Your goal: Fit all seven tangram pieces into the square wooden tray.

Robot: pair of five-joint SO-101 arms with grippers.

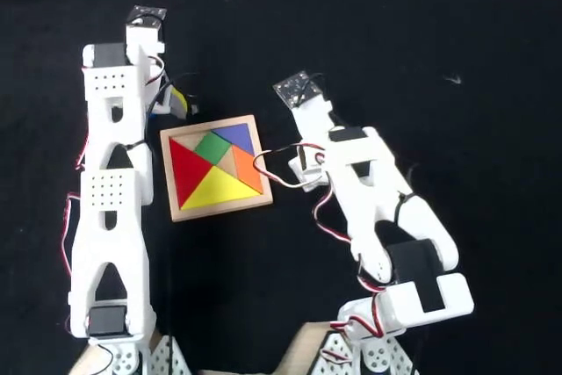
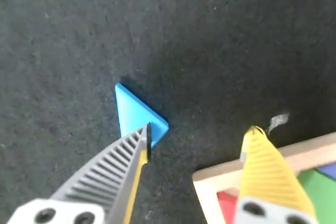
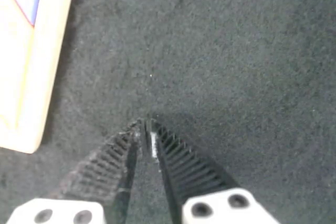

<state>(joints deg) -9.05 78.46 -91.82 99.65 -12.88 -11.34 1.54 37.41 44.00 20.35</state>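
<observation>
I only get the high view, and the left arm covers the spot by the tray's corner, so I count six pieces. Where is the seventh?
Observer: The left wrist view shows a small blue triangle lying flat on the black cloth, outside the wooden tray, just off its corner.
Operator: Is the left tool holding it?
Observer: No. The left tool is open; its grey finger has its tip at the triangle's edge, and its yellow finger is above the tray's corner.
Operator: And the right tool?
Observer: The right tool is shut over bare cloth beside the tray's rim, holding nothing.
</observation>
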